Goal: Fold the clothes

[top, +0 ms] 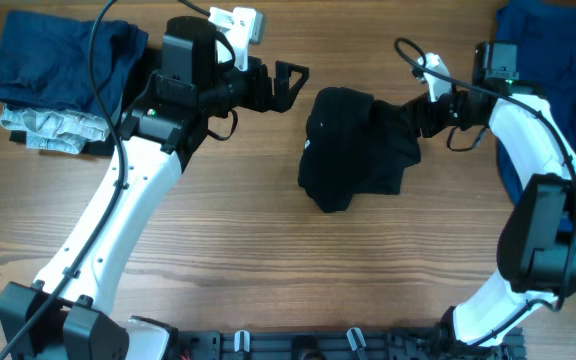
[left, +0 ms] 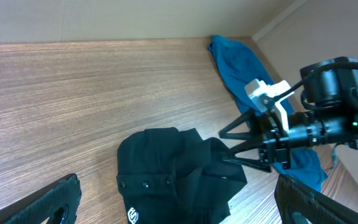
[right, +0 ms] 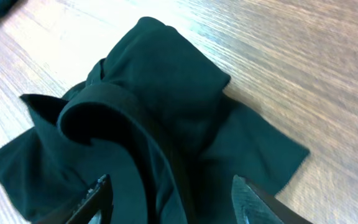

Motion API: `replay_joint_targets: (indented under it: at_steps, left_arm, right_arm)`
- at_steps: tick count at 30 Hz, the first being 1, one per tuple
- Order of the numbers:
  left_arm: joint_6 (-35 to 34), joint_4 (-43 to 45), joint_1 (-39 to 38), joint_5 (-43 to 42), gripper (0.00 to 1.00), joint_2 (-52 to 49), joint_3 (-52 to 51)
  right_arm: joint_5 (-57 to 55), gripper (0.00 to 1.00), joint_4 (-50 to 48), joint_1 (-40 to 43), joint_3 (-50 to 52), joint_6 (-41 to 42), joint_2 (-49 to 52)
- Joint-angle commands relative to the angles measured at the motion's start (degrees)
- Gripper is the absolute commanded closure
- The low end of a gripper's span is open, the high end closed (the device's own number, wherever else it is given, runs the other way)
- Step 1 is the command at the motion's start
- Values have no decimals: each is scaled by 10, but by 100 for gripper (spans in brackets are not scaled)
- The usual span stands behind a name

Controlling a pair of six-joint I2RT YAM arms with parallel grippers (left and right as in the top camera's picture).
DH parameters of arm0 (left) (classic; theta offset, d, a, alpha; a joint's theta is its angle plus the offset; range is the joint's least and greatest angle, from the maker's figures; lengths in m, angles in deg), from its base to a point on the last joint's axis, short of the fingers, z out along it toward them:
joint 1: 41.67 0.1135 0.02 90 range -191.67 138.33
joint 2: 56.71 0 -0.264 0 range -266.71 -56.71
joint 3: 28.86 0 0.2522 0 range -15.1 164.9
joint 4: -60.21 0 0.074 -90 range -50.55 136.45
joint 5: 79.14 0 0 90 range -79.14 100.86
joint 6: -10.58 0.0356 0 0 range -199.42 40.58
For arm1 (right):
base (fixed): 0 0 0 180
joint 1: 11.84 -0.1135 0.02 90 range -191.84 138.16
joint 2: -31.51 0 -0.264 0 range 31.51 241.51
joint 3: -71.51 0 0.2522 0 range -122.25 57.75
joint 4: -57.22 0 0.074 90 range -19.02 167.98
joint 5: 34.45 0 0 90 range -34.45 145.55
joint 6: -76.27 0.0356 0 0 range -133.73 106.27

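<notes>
The black shirt [top: 353, 150] lies bunched in a rough lump at mid-table, soft matte knit rolled into thick folds, with a flat flap trailing off its right side and a small white logo [left: 132, 214] near its left hem. All round it the table [top: 268, 250] is bare, straight-grained wood. The widest open stretch runs along the near side between the two arm bases, and a narrower strip lies behind the shirt. The left gripper [top: 296, 85] hangs just off the shirt's upper-left edge without touching it, its jaws released and spread wide. The right gripper [top: 415, 118] is at the shirt's right edge, its dark ridged fingers [right: 98, 199] standing apart with fabric lying between them. It looks released rather than clenched, and no pinch on the cloth shows. A royal-blue garment [top: 558, 60] is crumpled in the far right corner, running off the frame's top and right edges and partly beneath the right arm, well apart from the shirt. At the far left corner a navy pile [top: 58, 60] sits on a pale patterned cloth [top: 53, 128], and the left arm and its cable cross the pile's right edge.
</notes>
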Motion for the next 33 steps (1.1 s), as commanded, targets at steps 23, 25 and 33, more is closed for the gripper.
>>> replay_joint_targets:
  at_steps: [23, 25, 33]
  left_arm:
    - [14, 0, 2, 23, 0, -5, -1]
    - [14, 0, 2, 23, 0, -5, -1]
    - [14, -9, 2, 23, 0, -5, -1]
  right_arm:
    - [-4, 96, -87, 25, -8, 115, 15]
    - [-21, 96, -89, 25, -8, 116, 21]
    - [-133, 24, -80, 54, -8, 216, 31]
